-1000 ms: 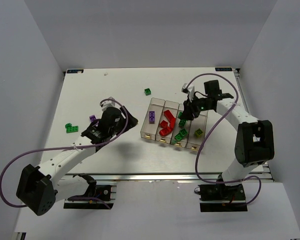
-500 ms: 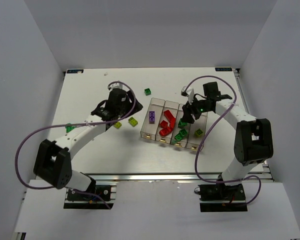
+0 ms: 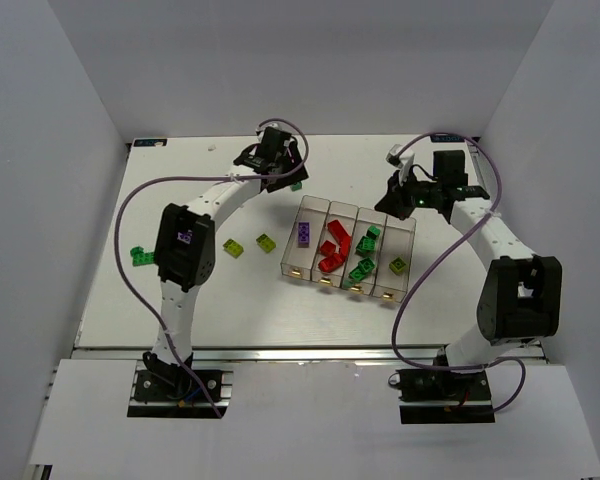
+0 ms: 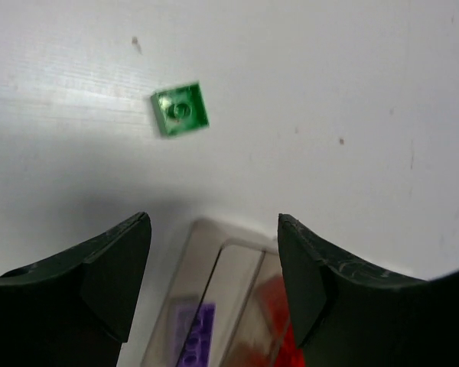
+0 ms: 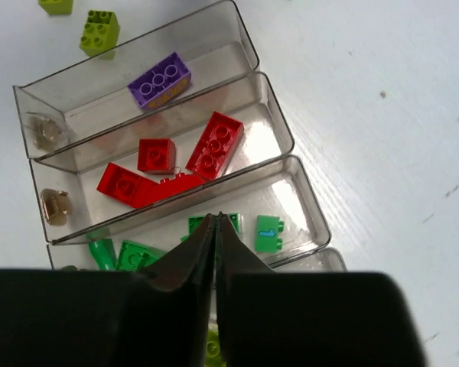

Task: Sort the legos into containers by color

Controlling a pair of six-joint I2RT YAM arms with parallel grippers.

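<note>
Hovering over a loose green lego (image 4: 180, 109) just past the containers (image 5: 245, 38), the left gripper (image 4: 213, 229) is held wide open, empty. The right gripper (image 5: 216, 222) is pinched together on nothing near the containers' far end. Two yellow-green bricks (image 3: 266, 242) are left out on the table.

Glossy plastic legos (image 5: 216, 143), translucent smooth plastic containers (image 5: 214, 61), matt white table (image 5: 367, 115).

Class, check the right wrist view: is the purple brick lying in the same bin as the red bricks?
No. The purple brick lies in the end bin, while the red bricks lie in the neighbouring bin.
</note>
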